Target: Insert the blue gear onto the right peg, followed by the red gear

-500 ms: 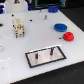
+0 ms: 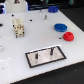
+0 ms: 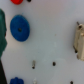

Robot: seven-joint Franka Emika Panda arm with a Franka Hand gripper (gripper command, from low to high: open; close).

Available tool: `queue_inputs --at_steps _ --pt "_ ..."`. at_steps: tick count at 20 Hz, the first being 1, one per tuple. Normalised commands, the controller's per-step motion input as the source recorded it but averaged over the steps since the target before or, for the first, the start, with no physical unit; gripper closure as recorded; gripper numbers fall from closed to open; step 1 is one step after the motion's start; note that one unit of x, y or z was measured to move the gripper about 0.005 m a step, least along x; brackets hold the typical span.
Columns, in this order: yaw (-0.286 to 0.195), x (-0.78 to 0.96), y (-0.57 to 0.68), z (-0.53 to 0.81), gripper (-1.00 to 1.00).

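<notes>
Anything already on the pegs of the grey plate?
No. The grey plate carries only its two bare pegs; the right peg is empty. The blue gear and red gear lie close together.

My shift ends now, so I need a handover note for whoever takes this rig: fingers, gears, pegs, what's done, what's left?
Gripper: fingers not clearly shown in either view; state cannot be told.
The flat bright blue toothed plastic gear and the small red toothed plastic gear lie close together, both off the grey black-bordered plate.
Both thin dark pegs stand bare; the right peg is on the exterior view's right.
Done: nothing.
Left: blue gear onto that peg, then red.
</notes>
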Motion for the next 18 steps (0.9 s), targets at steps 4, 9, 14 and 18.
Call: queue_inputs --at_steps 4,9,14,18 --pt "0.000 -0.36 0.68 -0.19 -1.00" --pt "0.000 -0.30 0.61 -0.32 -1.00" --pt "0.000 -0.25 0.50 -0.44 -1.00" --pt "0.000 -0.25 0.33 -0.53 -1.00"
